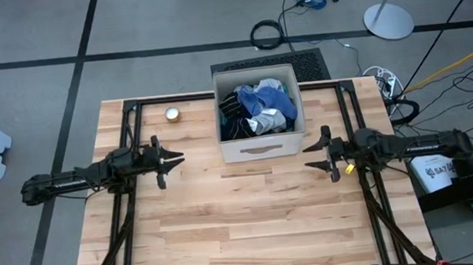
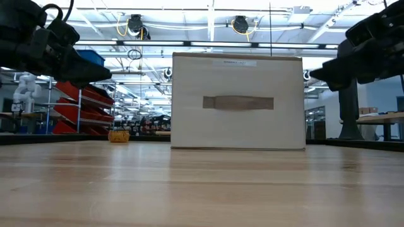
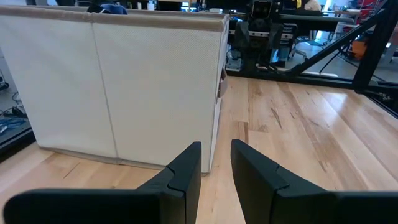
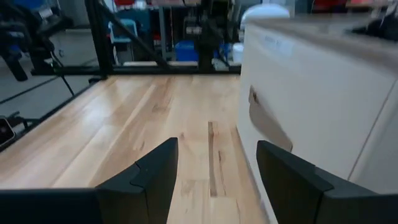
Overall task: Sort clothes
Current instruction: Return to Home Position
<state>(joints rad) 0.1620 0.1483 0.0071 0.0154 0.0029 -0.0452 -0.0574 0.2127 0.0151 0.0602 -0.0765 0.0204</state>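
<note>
The clothes (image 1: 257, 107) lie heaped inside a beige square box (image 1: 262, 146) at the table's far middle: blue, black, grey and patterned pieces show from above. The box also shows in the low view (image 2: 237, 101), the left wrist view (image 3: 118, 87) and the right wrist view (image 4: 317, 93). My left gripper (image 1: 176, 160) hovers left of the box, its fingers a little apart and empty. My right gripper (image 1: 310, 155) hovers right of the box's near corner, open and empty.
A small round yellowish thing (image 1: 171, 114) sits on the table left of the box. Dark frame rails (image 1: 132, 210) run along both table sides. A white container (image 1: 433, 171) stands off the table's right edge. Bare wood lies near the front (image 1: 254, 234).
</note>
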